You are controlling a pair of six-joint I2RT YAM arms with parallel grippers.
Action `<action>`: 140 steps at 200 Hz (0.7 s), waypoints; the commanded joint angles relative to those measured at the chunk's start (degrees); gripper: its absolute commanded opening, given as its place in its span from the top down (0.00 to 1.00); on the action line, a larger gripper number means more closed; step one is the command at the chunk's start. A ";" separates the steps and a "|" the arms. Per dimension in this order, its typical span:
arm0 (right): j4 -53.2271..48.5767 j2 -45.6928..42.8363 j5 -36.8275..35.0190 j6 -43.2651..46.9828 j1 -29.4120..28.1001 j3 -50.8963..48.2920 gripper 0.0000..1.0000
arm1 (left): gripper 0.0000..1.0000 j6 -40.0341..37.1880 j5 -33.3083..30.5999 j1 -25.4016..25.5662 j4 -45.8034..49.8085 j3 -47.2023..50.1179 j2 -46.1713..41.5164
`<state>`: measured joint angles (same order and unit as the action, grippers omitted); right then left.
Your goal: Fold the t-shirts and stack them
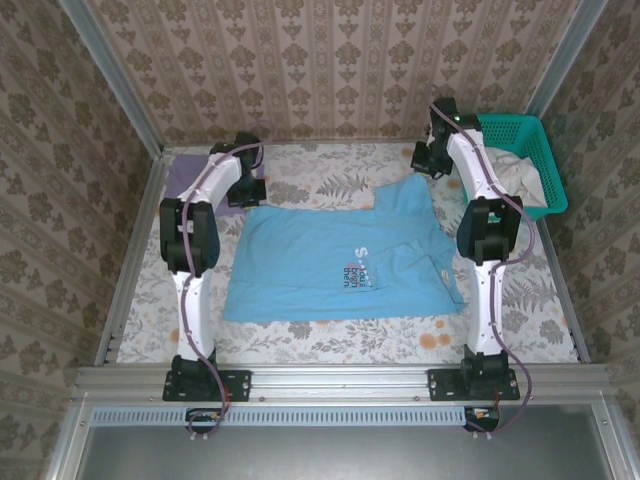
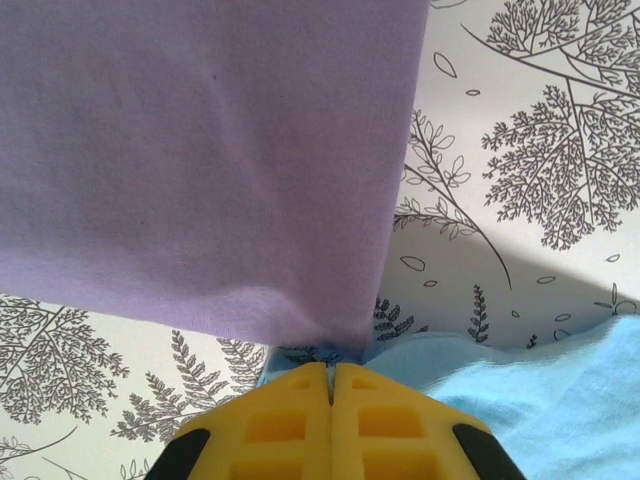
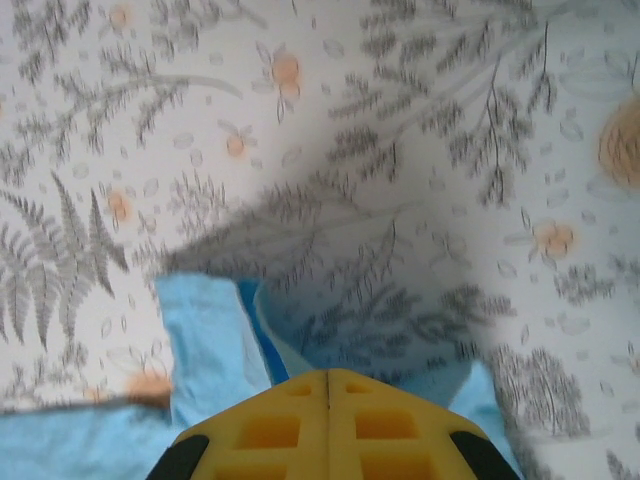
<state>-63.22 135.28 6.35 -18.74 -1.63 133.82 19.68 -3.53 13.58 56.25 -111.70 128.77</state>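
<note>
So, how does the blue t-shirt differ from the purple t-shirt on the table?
The blue t-shirt lies spread open in the middle; the purple t-shirt is a small compact rectangle at the far left corner. The blue t-shirt has a chest print; the purple t-shirt looks plain. Both are soft cloth, lying flat.

The sky-blue t-shirt carried a chest print: a pale "S" showed; the smaller dark lines were too small to read.
</note>
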 commanded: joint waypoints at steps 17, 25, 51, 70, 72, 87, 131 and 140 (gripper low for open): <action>2.99 -14.56 3.23 3.35 0.30 -16.72 1.00 | 1.00 -2.16 -0.12 0.21 -2.47 3.12 -6.07; 5.35 -17.78 3.59 3.71 0.33 -21.70 1.00 | 1.00 -2.16 0.26 0.21 -3.40 4.23 -6.88; 11.12 -26.43 4.82 3.57 0.40 -36.41 1.00 | 1.00 -1.84 0.50 0.30 -6.95 10.24 -10.56; 14.18 -31.30 5.69 2.76 0.57 -45.15 1.00 | 1.00 -1.70 0.45 0.30 -9.86 16.17 -13.98; 14.46 -31.48 5.73 2.64 0.53 -45.86 1.00 | 1.00 -1.67 0.45 0.30 -10.13 16.87 -14.56; 16.87 -35.00 5.70 2.06 0.66 -51.62 1.00 | 1.00 -1.76 0.29 0.29 -12.18 21.81 -17.43; 20.39 -42.86 6.79 0.79 1.83 -63.74 1.00 | 1.00 -0.94 1.22 -0.01 -14.70 33.25 -24.24; 20.67 -44.12 6.92 0.77 2.11 -65.43 1.00 | 1.00 -0.71 1.49 0.04 -15.00 34.84 -25.02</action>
<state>-45.69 95.85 11.53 -16.88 -0.43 72.05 19.20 -2.94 13.58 43.13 -80.64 107.24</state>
